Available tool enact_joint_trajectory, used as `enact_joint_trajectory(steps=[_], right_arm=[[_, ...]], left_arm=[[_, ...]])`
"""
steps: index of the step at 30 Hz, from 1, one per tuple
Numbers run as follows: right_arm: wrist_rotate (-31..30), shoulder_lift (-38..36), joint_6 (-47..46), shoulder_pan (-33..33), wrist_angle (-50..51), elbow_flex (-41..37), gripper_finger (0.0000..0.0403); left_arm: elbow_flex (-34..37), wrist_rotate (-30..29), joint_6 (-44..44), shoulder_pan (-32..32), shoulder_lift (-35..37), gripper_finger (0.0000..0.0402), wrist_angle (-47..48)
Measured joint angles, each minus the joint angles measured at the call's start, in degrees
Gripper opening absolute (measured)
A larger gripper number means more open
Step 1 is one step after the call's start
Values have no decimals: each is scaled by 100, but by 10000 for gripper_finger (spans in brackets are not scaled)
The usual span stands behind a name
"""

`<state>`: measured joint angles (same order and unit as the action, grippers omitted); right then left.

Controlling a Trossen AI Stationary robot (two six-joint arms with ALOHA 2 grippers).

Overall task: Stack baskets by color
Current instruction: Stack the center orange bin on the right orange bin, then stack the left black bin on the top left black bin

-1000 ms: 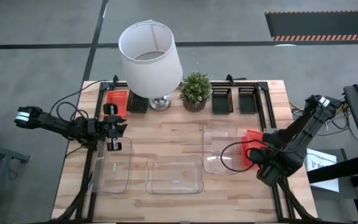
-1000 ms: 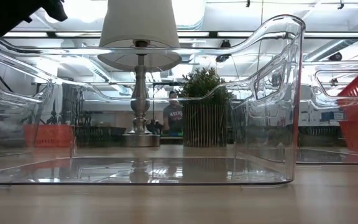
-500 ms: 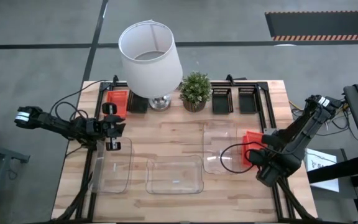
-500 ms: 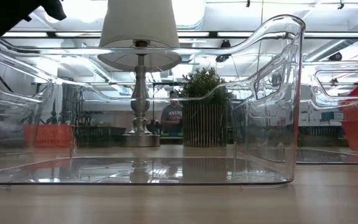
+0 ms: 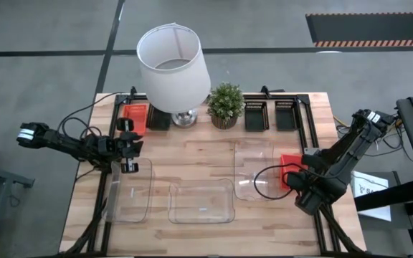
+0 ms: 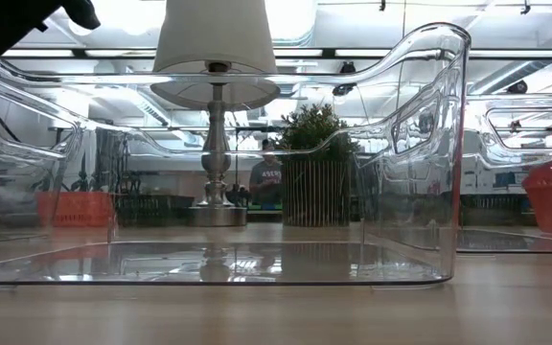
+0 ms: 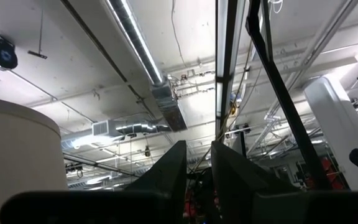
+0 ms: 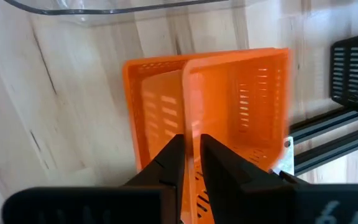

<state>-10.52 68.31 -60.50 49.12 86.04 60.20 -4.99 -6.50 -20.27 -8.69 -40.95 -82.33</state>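
1. Three red-orange baskets sit on two sides. One (image 5: 135, 115) is at the back left of the table (image 5: 206, 147), beside the lamp (image 5: 173, 64). The other (image 8: 229, 112) two are near the right edge, one tipped into the other, just beside a clear basket (image 5: 253, 168).
2. Right hand (image 8: 191, 142) is at that tipped basket, with one thin side wall running into its narrow gap. I cannot tell whether it is pinching the wall or only straddling it.
3. Left hand (image 5: 129, 147) hovers over the left side by another clear basket (image 5: 130, 190). It is almost pressed together, with a slim gap and nothing in it.
4. Judging by looks, these baskets are light, thin moulded plastic: stiff enough to lift by one wall, though the wall may flex and the basket swing.
5. Best hold seems to be mid-wall at the rim, where the slots give some bite.
6. Clear ones look smoother and bigger, so likelier to slip. The black baskets (image 5: 270, 115) wait at the back.
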Motion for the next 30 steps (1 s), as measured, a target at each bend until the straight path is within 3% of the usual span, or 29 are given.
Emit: enact_joint_trajectory(steps=[6,20,24,30], right_arm=[[0,0,-28,0,-16,1,66],[-37,0,-39,0,-189,7,62],[-690,-9,4,0,-516,-102,43],[-1039,-9,-22,-2,-639,-624,10]], left_arm=[[0,0,2,0,0,58,2],[0,0,11,0,0,58,4],[0,0,9,0,0,58,6],[0,0,-4,0,0,58,7]])
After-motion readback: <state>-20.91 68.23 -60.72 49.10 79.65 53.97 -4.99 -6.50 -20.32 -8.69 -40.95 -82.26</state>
